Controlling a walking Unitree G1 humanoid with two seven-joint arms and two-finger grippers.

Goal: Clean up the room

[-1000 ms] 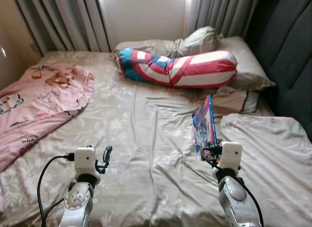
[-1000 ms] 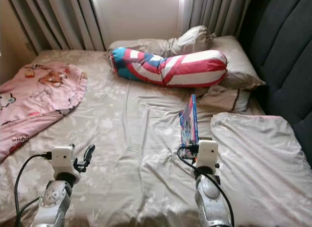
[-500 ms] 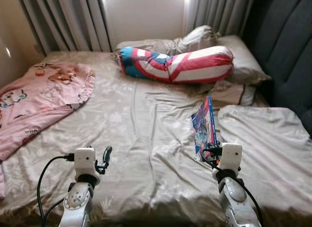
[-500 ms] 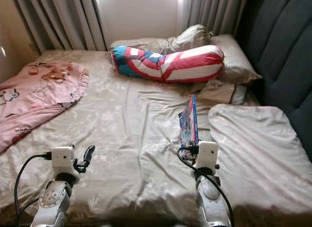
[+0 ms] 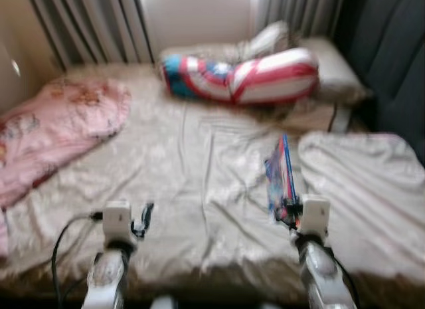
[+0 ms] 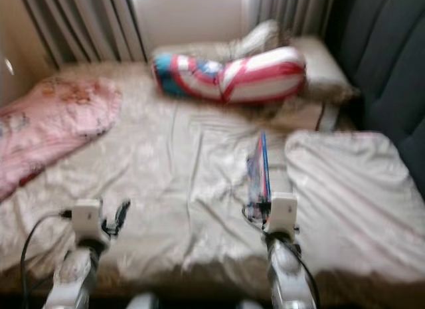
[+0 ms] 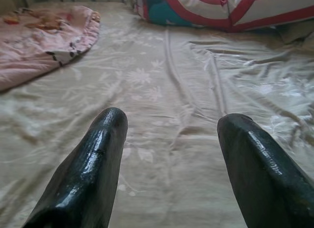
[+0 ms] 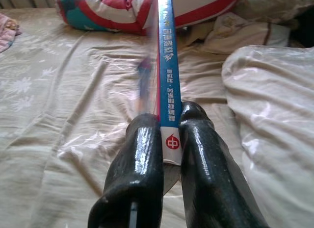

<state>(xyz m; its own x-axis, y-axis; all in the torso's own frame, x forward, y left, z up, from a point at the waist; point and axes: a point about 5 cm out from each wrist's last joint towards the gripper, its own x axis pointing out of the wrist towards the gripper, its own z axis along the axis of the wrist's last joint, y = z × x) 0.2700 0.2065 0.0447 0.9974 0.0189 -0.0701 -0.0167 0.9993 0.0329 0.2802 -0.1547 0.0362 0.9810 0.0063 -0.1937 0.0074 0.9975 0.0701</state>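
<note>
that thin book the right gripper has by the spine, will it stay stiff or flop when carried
Probably mostly stiff: the book stands upright from the right gripper, pinched at its blue spine. Its loose pages look fanned and blurred beside the spine, so they may flap. It seems thin and likely light.

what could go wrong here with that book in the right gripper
1. The right gripper pinches the thin book only at its lower spine end, so the long free part could swing or slip out as the robot moves.
2. The eye views are blurred, which suggests motion; the book stands upright over the bed and could catch on the rumpled sheet.
3. The left gripper is open and holds nothing, so it gives no support.
</note>
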